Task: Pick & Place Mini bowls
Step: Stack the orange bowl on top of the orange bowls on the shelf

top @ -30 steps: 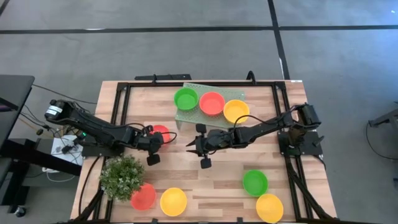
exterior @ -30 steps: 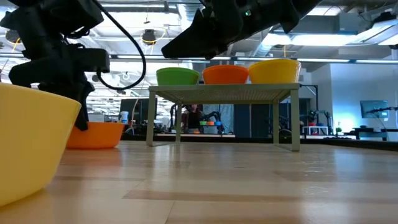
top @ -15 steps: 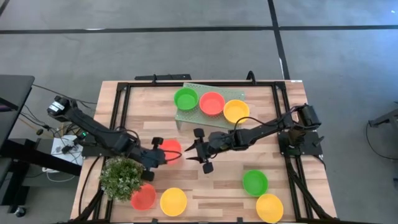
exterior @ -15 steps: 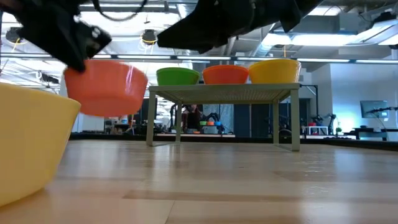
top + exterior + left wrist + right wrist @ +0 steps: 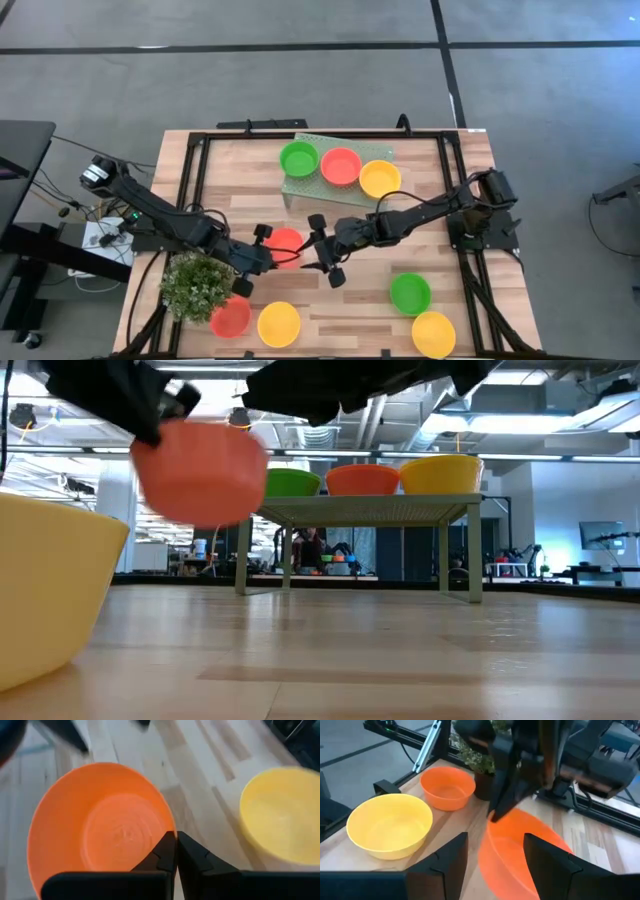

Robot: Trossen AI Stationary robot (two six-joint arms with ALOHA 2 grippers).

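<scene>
The left tool point(image 5: 262, 258), fingers pinched shut on the rim of a red-orange mini bowl point(image 5: 284, 243), holds it lifted above the wooden tabletop point(image 5: 360, 290) at mid-table; its arm stretches low from the left edge. Facing it, the right tool point(image 5: 322, 250) reaches in with fingers point(image 5: 546, 865) spread wide beside that bowl. The bowl is smooth, round, shallow plastic. Green point(image 5: 298, 158), red point(image 5: 341, 165) and yellow point(image 5: 380, 178) bowls sit on a perforated rack point(image 5: 310, 184); others rest along the near edge by a bushy plant point(image 5: 196, 284).
</scene>
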